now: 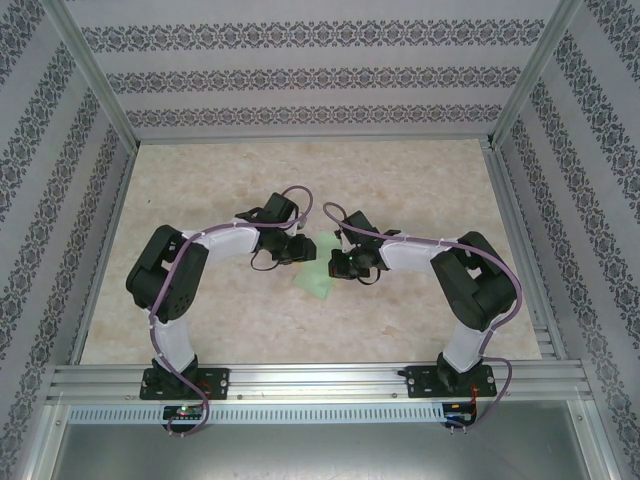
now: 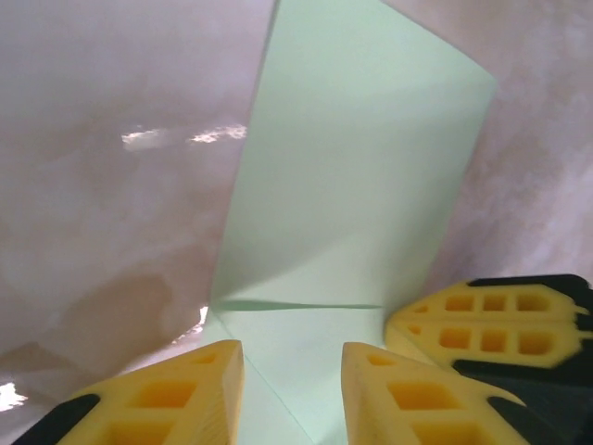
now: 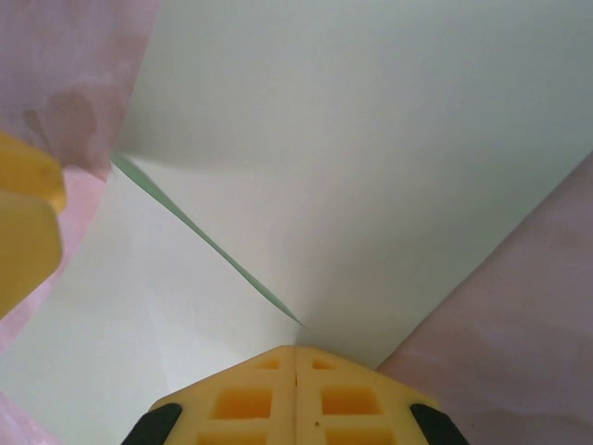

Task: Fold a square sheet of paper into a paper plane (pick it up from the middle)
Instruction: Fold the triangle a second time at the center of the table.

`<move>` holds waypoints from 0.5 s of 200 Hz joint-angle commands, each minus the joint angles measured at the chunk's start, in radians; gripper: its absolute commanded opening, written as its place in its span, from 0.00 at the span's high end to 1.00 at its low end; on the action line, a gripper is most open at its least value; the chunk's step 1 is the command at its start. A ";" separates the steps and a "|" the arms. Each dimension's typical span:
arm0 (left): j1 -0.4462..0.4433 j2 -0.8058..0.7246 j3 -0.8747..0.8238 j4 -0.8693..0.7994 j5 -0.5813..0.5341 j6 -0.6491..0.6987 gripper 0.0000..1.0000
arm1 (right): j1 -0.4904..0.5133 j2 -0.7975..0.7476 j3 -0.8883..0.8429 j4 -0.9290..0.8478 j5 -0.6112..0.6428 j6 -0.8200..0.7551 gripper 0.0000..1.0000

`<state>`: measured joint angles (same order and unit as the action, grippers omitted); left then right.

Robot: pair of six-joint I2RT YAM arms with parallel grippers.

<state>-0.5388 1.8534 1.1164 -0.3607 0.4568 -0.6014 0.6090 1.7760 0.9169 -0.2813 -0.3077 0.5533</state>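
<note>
While my right hand (image 3: 296,357) pinched the square sheet of paper (image 3: 389,158), left hand (image 2: 292,357) apart, slippage could skew the fold (image 3: 218,255).

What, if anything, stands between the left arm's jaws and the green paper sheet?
Nothing visible does. In the left wrist view, the left gripper has its jaws apart right over the partly folded sheet, with only bare paper between them. The right gripper, jaws shut, meets the sheet's edge off to one side, not in the way.
</note>
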 commanded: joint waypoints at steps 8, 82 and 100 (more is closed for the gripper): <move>-0.012 -0.002 -0.006 0.063 0.075 0.013 0.74 | 0.009 0.082 -0.050 -0.145 0.117 -0.021 0.96; -0.017 0.091 0.038 0.018 0.005 0.010 0.74 | 0.010 0.092 -0.051 -0.148 0.119 -0.021 0.96; -0.015 0.095 0.039 -0.002 -0.060 0.012 0.72 | 0.010 0.094 -0.053 -0.153 0.122 -0.024 0.96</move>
<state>-0.5514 1.9274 1.1355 -0.3386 0.4870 -0.6018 0.6090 1.7775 0.9176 -0.2817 -0.3080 0.5533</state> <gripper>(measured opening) 0.275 0.048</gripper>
